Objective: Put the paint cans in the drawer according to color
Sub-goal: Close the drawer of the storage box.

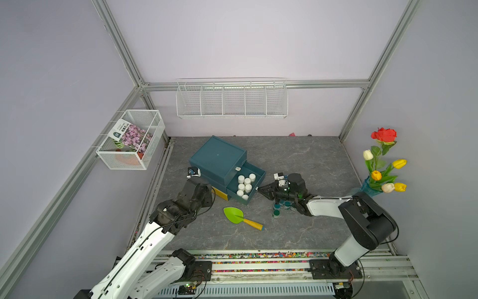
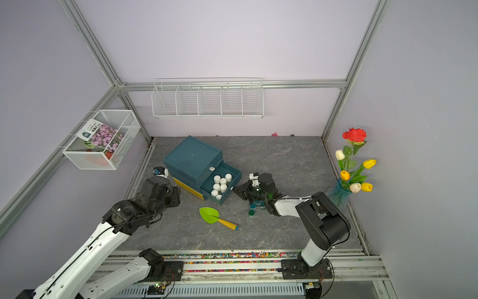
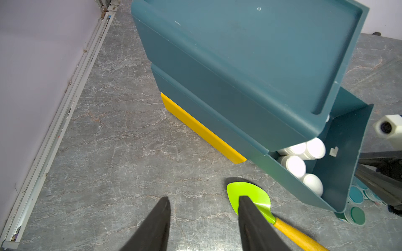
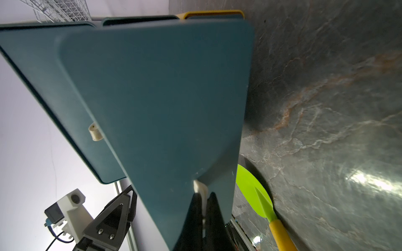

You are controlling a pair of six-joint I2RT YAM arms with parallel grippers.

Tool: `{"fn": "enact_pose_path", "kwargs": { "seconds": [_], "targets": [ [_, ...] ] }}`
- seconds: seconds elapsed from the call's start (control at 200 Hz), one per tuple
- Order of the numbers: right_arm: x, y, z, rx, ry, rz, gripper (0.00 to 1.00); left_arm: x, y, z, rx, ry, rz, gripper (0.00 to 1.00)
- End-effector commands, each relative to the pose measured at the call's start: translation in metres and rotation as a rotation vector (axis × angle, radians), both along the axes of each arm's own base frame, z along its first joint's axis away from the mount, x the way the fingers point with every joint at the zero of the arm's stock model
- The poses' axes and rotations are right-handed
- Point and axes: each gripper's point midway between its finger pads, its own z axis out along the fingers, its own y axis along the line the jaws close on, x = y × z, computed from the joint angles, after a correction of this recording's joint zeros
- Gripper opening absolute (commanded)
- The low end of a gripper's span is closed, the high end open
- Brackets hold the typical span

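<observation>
A teal cabinet [image 1: 217, 158] stands on the grey table with its middle drawer [image 1: 259, 173] pulled out. Several white-lidded paint cans [image 1: 244, 185] stand inside the drawer [image 3: 348, 139]. My right gripper [image 4: 203, 196] is shut on that drawer's small white knob [image 4: 200, 188]; in both top views it sits at the drawer's front [image 2: 234, 190]. Teal and green-lidded paint cans [image 1: 276, 212] stand on the table partly under the right arm, and the left wrist view shows them too [image 3: 356, 215]. My left gripper [image 3: 203, 198] hangs open and empty over bare table beside the cabinet.
A green trowel with a yellow handle [image 1: 236, 215] lies in front of the drawer. The yellow bottom drawer [image 3: 202, 130] is closed. A vase of flowers [image 1: 382, 165] stands at the right wall. A wire rack [image 1: 231, 99] and a wire basket [image 1: 132, 139] hang on the walls.
</observation>
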Motion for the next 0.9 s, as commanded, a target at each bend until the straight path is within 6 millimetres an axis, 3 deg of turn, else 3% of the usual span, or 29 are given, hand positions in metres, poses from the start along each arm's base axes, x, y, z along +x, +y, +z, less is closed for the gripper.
{"fn": "enact_pose_path", "kwargs": {
  "seconds": [0.0,0.33,0.895],
  "targets": [
    [0.005,0.004,0.018,0.015,-0.053,-0.003,0.0,-0.002,0.005,-0.004,0.008,0.011,0.015,0.53],
    [0.017,0.028,0.045,0.045,-0.096,0.026,0.0,-0.003,0.004,0.002,-0.002,0.001,0.015,0.53],
    [0.053,0.081,0.033,0.098,-0.092,0.075,0.0,-0.007,0.006,0.004,-0.012,-0.006,0.012,0.53]
  ]
}}
